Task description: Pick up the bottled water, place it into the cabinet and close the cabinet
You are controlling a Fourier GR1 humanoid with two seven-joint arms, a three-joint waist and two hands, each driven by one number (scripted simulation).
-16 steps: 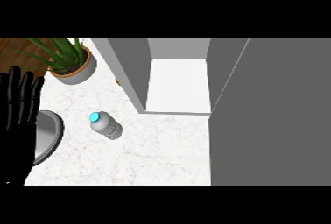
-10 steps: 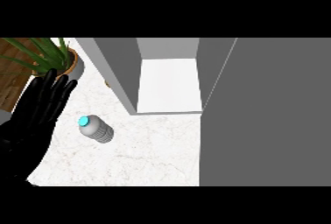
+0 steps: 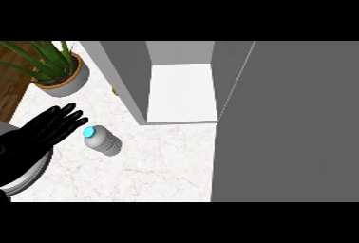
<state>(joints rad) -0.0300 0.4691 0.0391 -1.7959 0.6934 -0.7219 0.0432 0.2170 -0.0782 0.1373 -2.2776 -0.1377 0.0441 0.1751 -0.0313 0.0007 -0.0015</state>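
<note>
Currently, the bottled water (image 3: 103, 141) is seen on the counter (image 3: 168, 161), just beside the left hand (image 3: 49, 128), whose fingers are extended, grasping nothing. If nudged by the fingertips, the bottle may be tipped or rolled away.

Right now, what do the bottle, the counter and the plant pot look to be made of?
The bottle looks like clear or greyish ribbed plastic with a glossy cyan cap. The counter looks like polished white marble, judging by its faint grey veining. The plant pot looks like matt grey ceramic or stone with a tan rim; which one is unclear.
</note>
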